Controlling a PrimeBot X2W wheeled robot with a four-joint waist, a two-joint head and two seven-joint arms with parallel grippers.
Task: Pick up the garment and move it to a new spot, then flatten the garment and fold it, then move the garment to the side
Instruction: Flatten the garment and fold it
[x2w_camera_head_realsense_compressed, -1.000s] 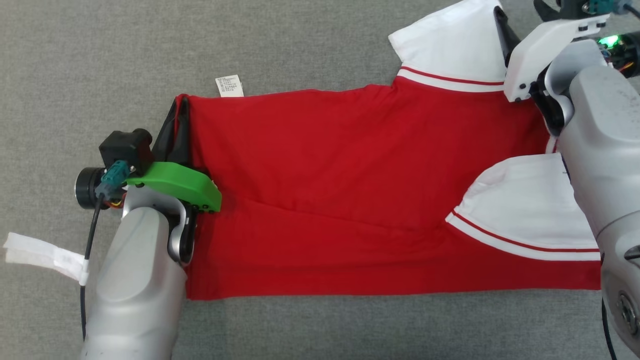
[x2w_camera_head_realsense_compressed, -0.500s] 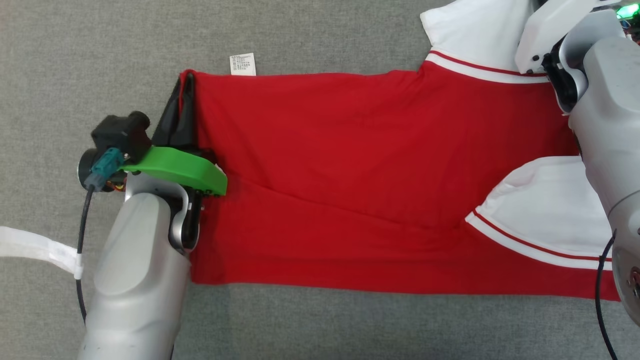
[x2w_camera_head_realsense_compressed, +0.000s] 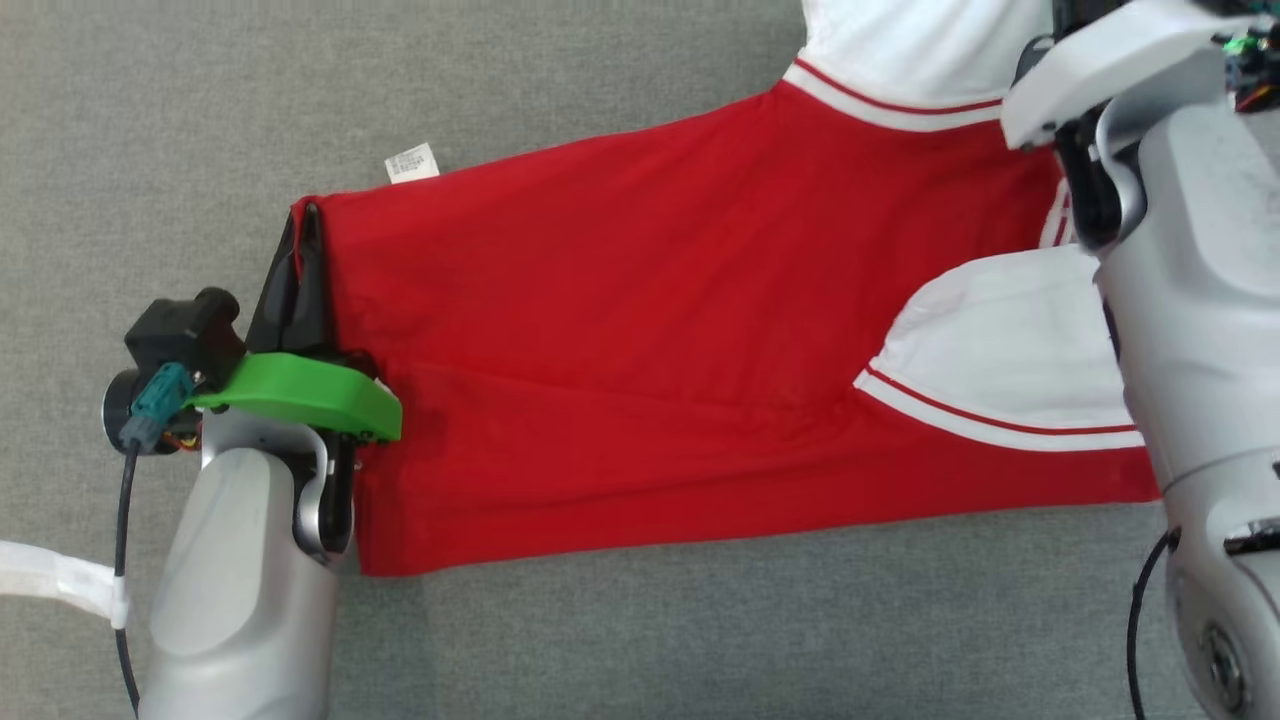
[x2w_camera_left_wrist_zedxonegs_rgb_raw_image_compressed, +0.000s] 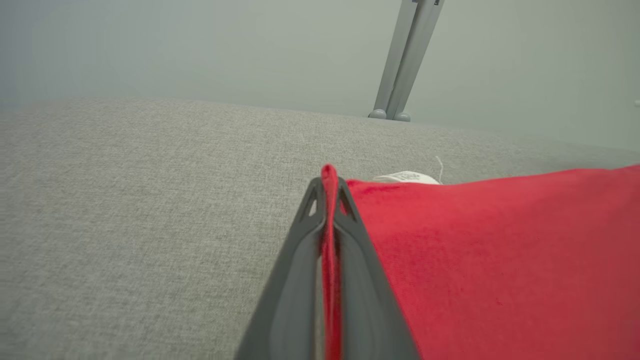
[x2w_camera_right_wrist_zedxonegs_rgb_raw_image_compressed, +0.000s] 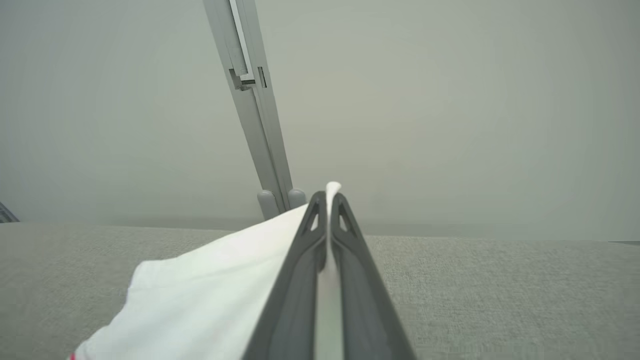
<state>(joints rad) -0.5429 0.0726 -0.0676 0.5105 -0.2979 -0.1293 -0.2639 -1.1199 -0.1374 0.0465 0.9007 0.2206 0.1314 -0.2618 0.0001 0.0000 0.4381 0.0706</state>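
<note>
Garment (x2w_camera_head_realsense_compressed: 640, 330) is a red top with white sleeves, so I'd expect it to be soft, light and floppy. It'll sag wherever it isn't held, and there's nothing fragile about it. The left claw (x2w_camera_left_wrist_zedxonegs_rgb_raw_image_compressed: 328, 186) is clamped shut on the red hem corner, just beside the little white care label (x2w_camera_head_realsense_compressed: 412, 163). The right claw (x2w_camera_right_wrist_zedxonegs_rgb_raw_image_compressed: 328, 197) is pinched closed on a fold of white sleeve (x2w_camera_head_realsense_compressed: 920, 50), well apart from the label at the shirt's opposite end. Between them the cloth looks pulled fairly taut. It's spread across the grey worktop (x2w_camera_head_realsense_compressed: 600, 650), with the label poking out from its far edge. Corners and hems like these seem like the best places to grab. My guess is thin knit could slip out of a shallow pinch.
</note>
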